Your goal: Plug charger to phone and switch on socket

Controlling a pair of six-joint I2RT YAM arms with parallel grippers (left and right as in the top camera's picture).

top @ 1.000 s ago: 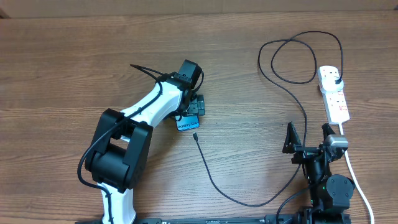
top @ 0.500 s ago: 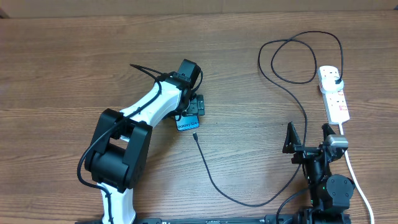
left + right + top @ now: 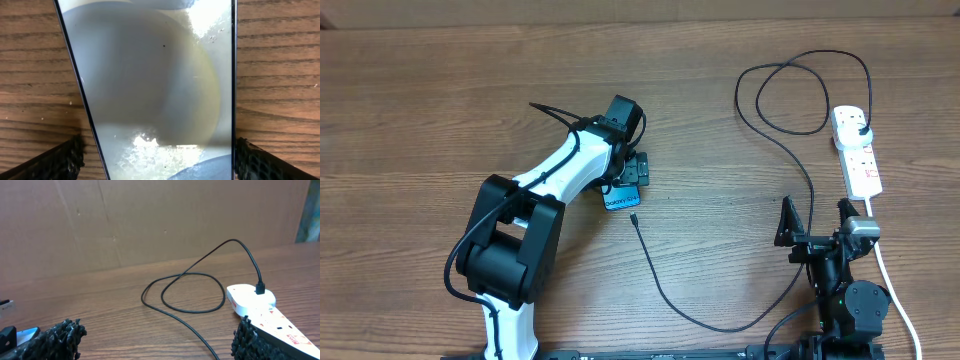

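The phone point(image 3: 619, 199) lies on the wooden table, its lit blue end showing below my left gripper point(image 3: 633, 172). In the left wrist view the phone point(image 3: 150, 80) fills the frame between the two open fingers point(image 3: 60, 161), with a narrow gap on the left side. The charger's small connector tip point(image 3: 633, 217) lies just below the phone, not in it. Its black cable point(image 3: 720, 327) runs right and loops up to the plug point(image 3: 860, 126) sitting in the white socket point(image 3: 860, 160). My right gripper point(image 3: 817, 222) stands open near the front edge, with the cable point(image 3: 200, 330) passing between its fingers and the socket point(image 3: 255, 302) at right.
The socket's thick white cord point(image 3: 897, 290) runs down the right side past my right arm's base. The cable makes a wide loop point(image 3: 790, 95) at the back right. A brown cardboard wall point(image 3: 150, 215) stands behind the table.
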